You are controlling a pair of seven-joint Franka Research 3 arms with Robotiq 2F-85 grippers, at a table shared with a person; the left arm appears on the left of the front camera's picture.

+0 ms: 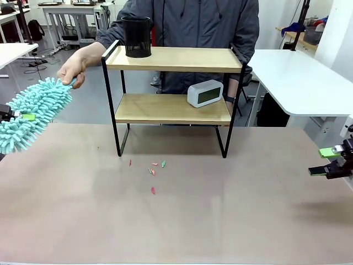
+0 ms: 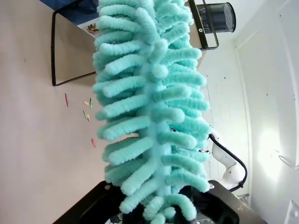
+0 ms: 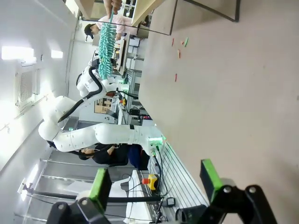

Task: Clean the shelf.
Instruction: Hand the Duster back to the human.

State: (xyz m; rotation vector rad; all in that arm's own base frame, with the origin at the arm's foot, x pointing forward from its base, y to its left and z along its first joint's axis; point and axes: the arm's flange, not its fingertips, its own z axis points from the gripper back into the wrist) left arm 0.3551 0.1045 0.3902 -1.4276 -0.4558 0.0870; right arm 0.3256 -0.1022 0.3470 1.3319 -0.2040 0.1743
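Nearest the camera lies bare brown tabletop (image 1: 220,221), with small coloured scraps (image 1: 153,171) just in front of the shelf. At the far left the left gripper (image 1: 25,117) is clamped on the fluffy turquoise microfibre duster (image 1: 33,113), whose long axis slants up and right to the person's hand (image 1: 74,70) on its handle. The two-tier wooden shelf with black metal frame (image 1: 172,83) stands right of the duster, at the table's far middle, so the left arm is nearer. The right gripper (image 1: 330,161) waits at the right edge with jaws apart, holding nothing. A black mesh cup (image 1: 136,36) and a white clock (image 1: 205,93) crowd the boards.

no text, label, brand or number can be read; the clock (image 1: 205,93) face shows nothing legible
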